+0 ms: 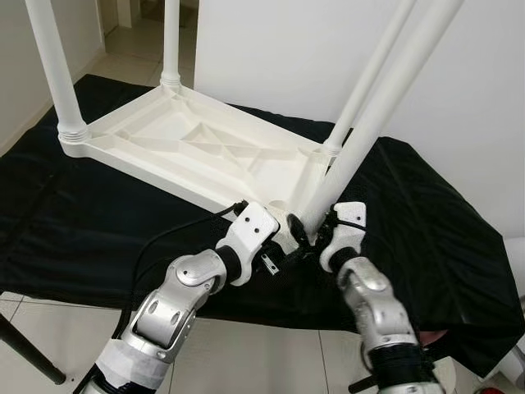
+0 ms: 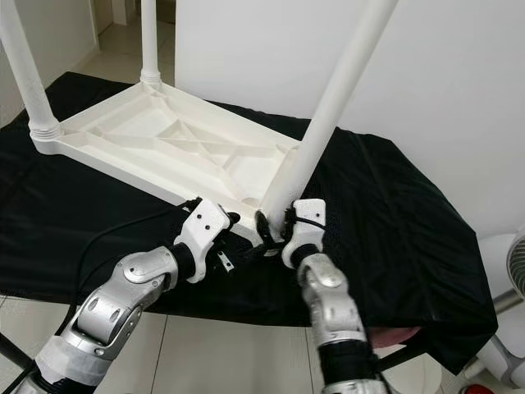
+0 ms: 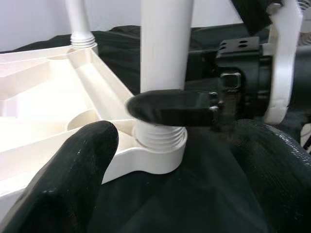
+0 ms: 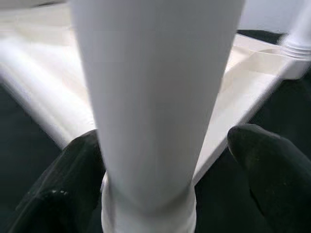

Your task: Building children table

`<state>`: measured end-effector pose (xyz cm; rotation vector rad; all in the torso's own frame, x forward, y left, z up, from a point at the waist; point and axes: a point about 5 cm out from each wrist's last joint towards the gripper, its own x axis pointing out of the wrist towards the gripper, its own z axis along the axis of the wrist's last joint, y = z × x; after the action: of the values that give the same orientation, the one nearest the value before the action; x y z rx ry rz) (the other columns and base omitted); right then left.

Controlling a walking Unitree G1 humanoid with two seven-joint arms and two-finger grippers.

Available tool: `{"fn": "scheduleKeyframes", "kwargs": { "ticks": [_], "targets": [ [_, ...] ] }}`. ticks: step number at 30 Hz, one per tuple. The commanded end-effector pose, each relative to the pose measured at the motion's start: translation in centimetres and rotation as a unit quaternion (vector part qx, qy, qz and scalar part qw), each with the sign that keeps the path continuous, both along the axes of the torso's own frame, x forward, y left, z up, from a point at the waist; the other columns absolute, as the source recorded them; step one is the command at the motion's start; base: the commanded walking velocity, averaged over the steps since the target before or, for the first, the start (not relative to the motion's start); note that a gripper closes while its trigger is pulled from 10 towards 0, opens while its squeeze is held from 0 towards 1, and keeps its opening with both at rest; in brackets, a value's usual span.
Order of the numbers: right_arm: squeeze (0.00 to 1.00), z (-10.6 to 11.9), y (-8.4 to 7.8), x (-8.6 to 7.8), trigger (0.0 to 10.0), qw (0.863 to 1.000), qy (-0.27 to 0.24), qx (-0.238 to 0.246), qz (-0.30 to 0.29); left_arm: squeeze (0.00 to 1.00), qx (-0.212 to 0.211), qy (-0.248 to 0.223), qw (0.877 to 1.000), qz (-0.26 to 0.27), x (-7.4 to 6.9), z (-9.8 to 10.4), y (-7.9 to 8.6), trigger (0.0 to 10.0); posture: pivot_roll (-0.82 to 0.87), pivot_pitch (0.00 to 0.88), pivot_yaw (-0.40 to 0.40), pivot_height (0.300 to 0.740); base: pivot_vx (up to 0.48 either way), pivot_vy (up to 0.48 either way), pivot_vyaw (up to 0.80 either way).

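A white plastic children's table [image 1: 189, 148] lies upside down on a black cloth. Three white legs stand in its corners: two at the far left [image 1: 53, 66] [image 1: 171, 41] and one at the far right [image 1: 361, 90]. The fourth leg [image 1: 369, 123] leans to the right, and its threaded foot [image 3: 160, 138] sits at the near right corner socket [image 3: 146, 162]. My right gripper [image 1: 316, 234] is open astride this leg just above the foot; one finger [image 4: 73, 179] touches it and the other [image 4: 272, 165] stands apart. My left gripper [image 1: 289, 236] is at the same corner, against the table's rim.
The black cloth [image 1: 426, 238] covers a low stand with a dark leg [image 1: 25, 353] at the near left. A white wall [image 1: 287, 49] rises close behind. Pale floor tiles [image 1: 271, 353] lie below me. A white fan [image 2: 513, 279] stands at the far right.
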<state>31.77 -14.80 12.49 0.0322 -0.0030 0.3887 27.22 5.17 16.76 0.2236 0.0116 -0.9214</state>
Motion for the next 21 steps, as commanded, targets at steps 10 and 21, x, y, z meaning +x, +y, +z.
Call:
{"fn": "scheduleKeyframes", "kwargs": {
  "ticks": [10, 21],
  "targets": [
    [0.00, -0.3, -0.7, 1.4, 10.0, 0.987, -0.003, -0.056, 0.149, 0.00, -0.003, -0.007, 1.000, -0.008, -0.1, 0.4, -0.6, 10.0, 0.07, 0.000, -0.192, 0.740, 0.000, 0.000, 0.00],
    [0.00, -1.0, 1.4, 2.4, 6.7, 0.973, 0.005, -0.088, 0.212, 0.00, -0.004, -0.011, 1.000, -0.012, 0.0, 0.6, -0.9, 10.0, 0.08, 0.000, -0.189, 0.740, 0.000, 0.000, 0.00]
  ]
}}
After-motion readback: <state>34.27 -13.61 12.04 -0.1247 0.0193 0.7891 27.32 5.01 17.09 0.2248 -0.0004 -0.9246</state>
